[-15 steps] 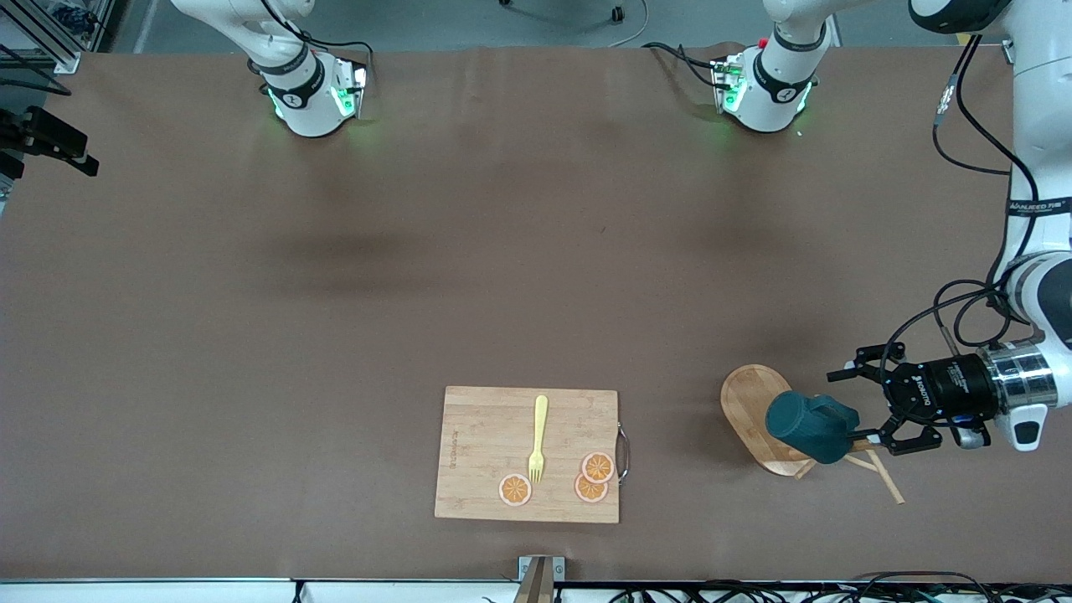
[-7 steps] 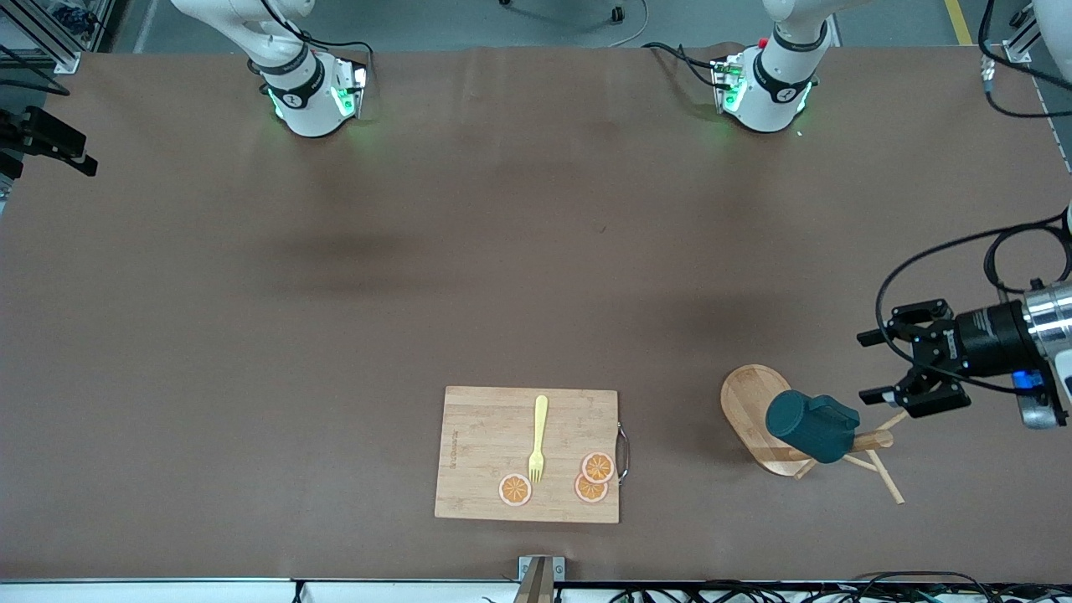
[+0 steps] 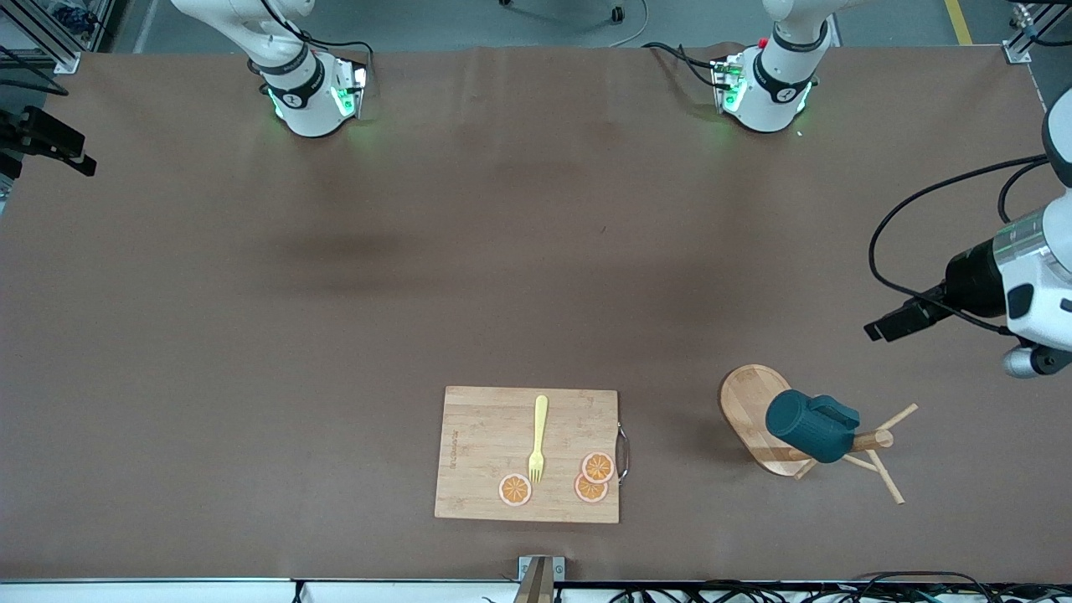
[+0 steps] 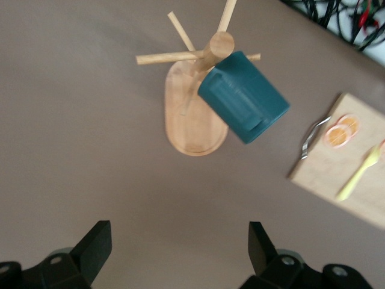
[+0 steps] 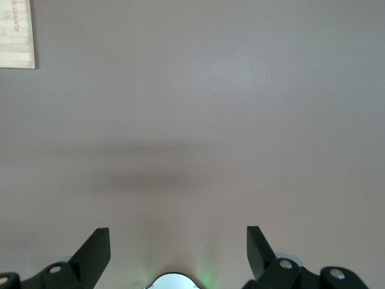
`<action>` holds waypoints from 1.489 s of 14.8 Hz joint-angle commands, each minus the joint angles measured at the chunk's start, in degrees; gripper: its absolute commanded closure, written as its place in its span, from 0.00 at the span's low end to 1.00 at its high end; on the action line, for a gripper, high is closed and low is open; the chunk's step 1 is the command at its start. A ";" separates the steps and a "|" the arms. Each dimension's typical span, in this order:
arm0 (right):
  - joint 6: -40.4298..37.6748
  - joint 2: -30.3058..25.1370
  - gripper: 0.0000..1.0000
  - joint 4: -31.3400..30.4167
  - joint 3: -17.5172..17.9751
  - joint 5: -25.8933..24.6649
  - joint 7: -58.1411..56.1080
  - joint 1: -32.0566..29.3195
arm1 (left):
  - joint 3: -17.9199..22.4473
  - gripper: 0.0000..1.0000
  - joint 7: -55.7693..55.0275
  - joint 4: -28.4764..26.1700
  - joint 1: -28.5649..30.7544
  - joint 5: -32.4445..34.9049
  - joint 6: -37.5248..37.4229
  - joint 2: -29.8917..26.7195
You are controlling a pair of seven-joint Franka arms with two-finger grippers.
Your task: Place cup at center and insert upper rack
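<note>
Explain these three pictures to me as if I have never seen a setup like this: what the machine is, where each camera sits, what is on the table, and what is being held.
Two robot arms stand at a brown table; each ends in a two-fingered gripper. The wide picture comes from a high camera looking down on the table, with the arms reaching in from the picture's side edges. The other two pictures come from cameras on the arms' wrists, looking past their own fingers.

The left gripper is up in the air at the left arm's end of the table, open and holding nothing. The right gripper is also open and empty, over bare table; that arm waits.

On the table stands a wooden mug tree, with a dark teal cup hanging on it. Beside it, toward the right arm's end, lies a cutting board with a yellow fork and three orange slices.
</note>
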 commanded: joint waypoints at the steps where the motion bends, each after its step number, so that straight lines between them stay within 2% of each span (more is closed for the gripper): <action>1: 0.53 -1.67 0.00 -1.45 0.25 -0.91 -0.42 -0.30 | 12.59 0.00 9.20 -7.89 -11.06 1.46 -1.42 -8.02; 2: 0.53 -1.67 0.00 -1.53 0.25 -0.91 -0.42 -0.30 | 16.64 0.00 11.67 -10.61 -14.59 1.46 -0.99 -11.01; 4: 0.44 -1.67 0.00 -1.54 0.25 -0.91 -0.42 -0.30 | 20.36 0.00 16.24 -16.15 -17.61 1.29 0.50 -15.67; 6: 0.53 -1.58 0.00 -1.54 0.16 -0.91 -0.42 -0.39 | 20.55 0.00 20.38 -22.82 -17.70 0.94 4.01 -21.29; 10: 0.53 -1.58 0.00 -1.54 0.25 -0.91 -0.42 -0.30 | 20.38 0.00 26.10 -27.95 -17.88 0.94 4.12 -26.85; 18: 0.53 -1.58 0.00 -1.54 0.16 -0.91 -0.42 -0.30 | 19.32 0.00 26.38 -22.25 -17.09 -3.11 -5.19 -26.33; 22: 0.53 -1.58 0.00 -1.54 0.25 -0.91 -0.42 -0.30 | 19.32 0.00 28.56 -21.36 -17.18 -2.84 -5.55 -25.98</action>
